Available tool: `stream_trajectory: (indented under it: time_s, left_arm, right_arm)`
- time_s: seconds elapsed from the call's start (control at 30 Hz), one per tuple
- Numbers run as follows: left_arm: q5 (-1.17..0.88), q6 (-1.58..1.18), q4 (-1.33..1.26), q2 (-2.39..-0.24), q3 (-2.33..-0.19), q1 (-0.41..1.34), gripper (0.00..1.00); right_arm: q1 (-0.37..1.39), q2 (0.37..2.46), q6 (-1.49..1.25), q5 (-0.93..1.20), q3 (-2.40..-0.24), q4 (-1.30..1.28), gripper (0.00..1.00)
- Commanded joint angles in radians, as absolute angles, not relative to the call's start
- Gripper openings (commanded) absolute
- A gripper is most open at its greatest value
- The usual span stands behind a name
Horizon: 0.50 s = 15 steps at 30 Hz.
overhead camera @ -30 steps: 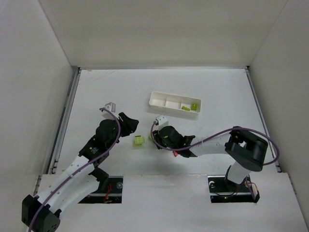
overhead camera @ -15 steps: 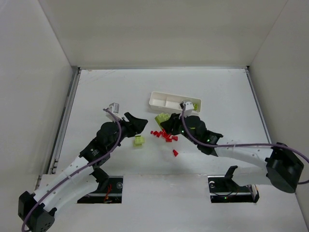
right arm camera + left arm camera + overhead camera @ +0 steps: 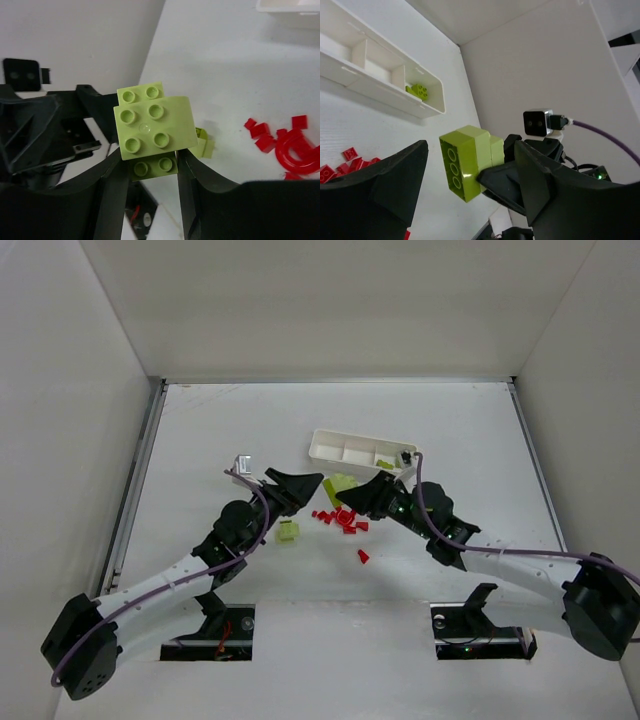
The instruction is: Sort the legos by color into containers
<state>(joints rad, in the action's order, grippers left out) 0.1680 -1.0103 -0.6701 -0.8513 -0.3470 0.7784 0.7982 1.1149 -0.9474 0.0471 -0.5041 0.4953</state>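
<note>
My right gripper [image 3: 147, 172] is shut on a stack of yellow-green legos [image 3: 152, 127], held above the table, studs facing its camera. The same stack [image 3: 469, 161] hangs between the spread fingers of my left gripper [image 3: 470, 187], which is open and not touching it. From above, the two grippers [image 3: 302, 483] [image 3: 357, 499] meet tip to tip around the stack [image 3: 340, 485]. Another yellow-green lego [image 3: 288, 531] lies on the table below. Small red legos [image 3: 340, 520] lie in a cluster, one [image 3: 363, 556] apart. The white tray of containers [image 3: 330, 450] holds a yellow-green lego [image 3: 385, 463] in its right compartment.
White walls close the table in on the left, back and right. The tray [image 3: 380, 82] stands just beyond both grippers. The arm bases and a cut-out ledge run along the near edge.
My right gripper has swung up from the red pile with the yellow-green stack. My left gripper has opened wider and moved right, bringing its fingers around that stack.
</note>
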Motion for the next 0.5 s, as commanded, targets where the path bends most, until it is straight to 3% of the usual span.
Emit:
stream_trajectory:
  time_s: [0.0, 0.47]
  left_arm:
    - [0.222, -1.078, -0.851, -0.851, -0.330, 0.778, 0.66]
    - [0.219, -1.103, -0.962, -0.914, -0.318, 0.812, 0.59]
  right_arm:
    - [0.782, 1.081, -1.089, 0.112, -0.477, 0.690, 0.29]
    - [0.765, 1.154, -1.242, 0.130, -0.456, 0.884, 0.29]
